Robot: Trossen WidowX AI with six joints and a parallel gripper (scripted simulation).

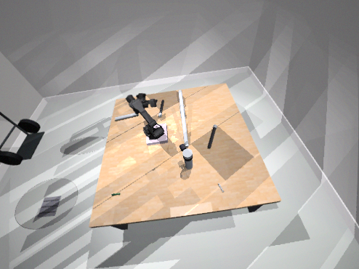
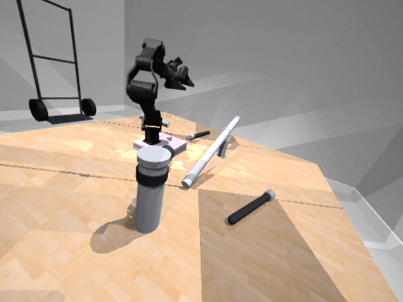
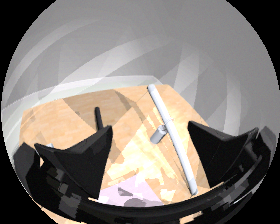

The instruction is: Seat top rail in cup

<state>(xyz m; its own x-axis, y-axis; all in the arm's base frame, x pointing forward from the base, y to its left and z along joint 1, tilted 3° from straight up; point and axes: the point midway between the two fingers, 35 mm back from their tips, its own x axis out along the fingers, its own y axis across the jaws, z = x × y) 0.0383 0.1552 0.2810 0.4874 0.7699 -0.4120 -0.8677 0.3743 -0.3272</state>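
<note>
White, slender rail (image 1: 183, 115) (image 2: 212, 151) (image 3: 173, 138), aslant, its near end greyer.

"What's around the wooden tabletop (image 1: 145, 203) (image 2: 81, 264) (image 3: 60, 122)?"

"Plain grey walls (image 1: 182, 21) (image 2: 285, 40) (image 3: 140, 50), striped with soft, slanting light, and a pale skirting (image 1: 163, 80) (image 2: 110, 108) (image 3: 125, 79) along their foot"

"And off the left edge, seen from the top?"

"A black two-wheeled hand truck (image 1: 33, 145) (image 2: 53, 59), standing upright on the pale floor (image 1: 200, 250) (image 2: 391, 256) (image 3: 50, 103). Below it, past the lower left corner, a thin round outline surrounds a dark patch"

"Does the table have legs?"

"Dark bits of support show under the lower edge, near both corners"

"How's the light on the wood?"

"Bright patches toward the left edge, and a broad, hard-edged shadow toward the right edge"
</note>
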